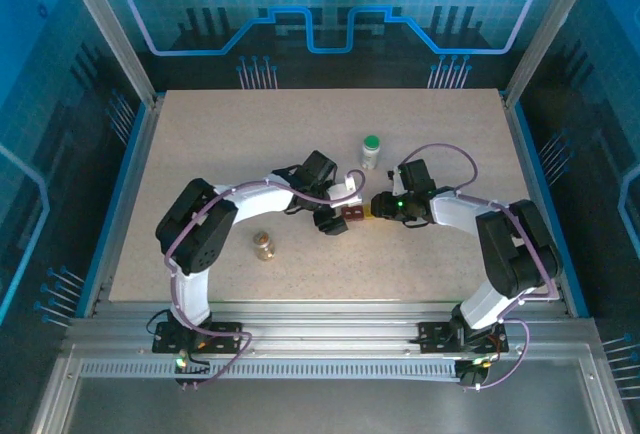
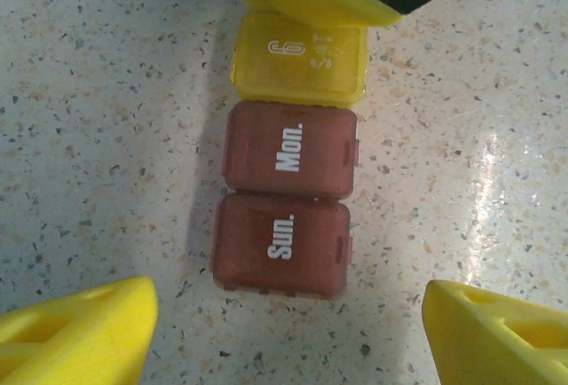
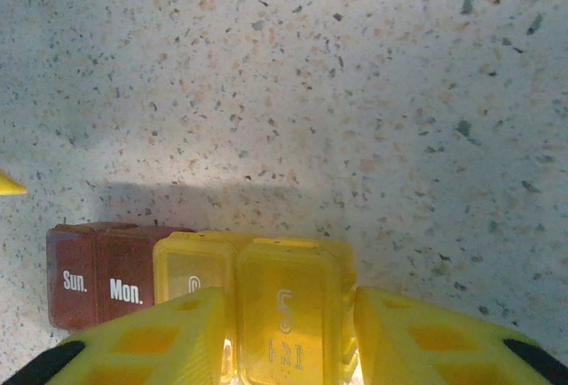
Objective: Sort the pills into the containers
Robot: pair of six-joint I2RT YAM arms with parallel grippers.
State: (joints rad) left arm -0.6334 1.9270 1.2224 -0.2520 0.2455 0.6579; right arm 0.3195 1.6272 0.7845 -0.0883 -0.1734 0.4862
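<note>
1. The row of containers point(image 2: 288, 150) lies straight ahead of the left gripper point(image 2: 288, 318). Its long axis runs directly away from that gripper toward the right gripper point(image 3: 288, 314). In the top view the row sits between the two tools.
2. The Sun. container point(image 2: 282, 245) is the nearest to the left gripper, just ahead of its fingertips and centred on the gap between them. The Mon. container point(image 2: 290, 150) touches its far side. Beyond that comes a yellow container point(image 2: 300, 57).
3. The left gripper's jaws stand apart, one to each side of the row's line. Bare table point(image 2: 106, 137) shows between each jaw and the Sun. container, so the gripper holds nothing.
4. The right gripper is closed about the end yellow container point(image 3: 286, 278), which sits between its jaws at the row's far end. The rest of the row runs off past one jaw, back toward the left gripper.
5. The left arm looks much the nearer to the red-brown end. Its closing line crosses the row's short width, so the alignment already seems right. It probably needs only to advance along the row's axis until its jaws flank the Sun. container.
</note>
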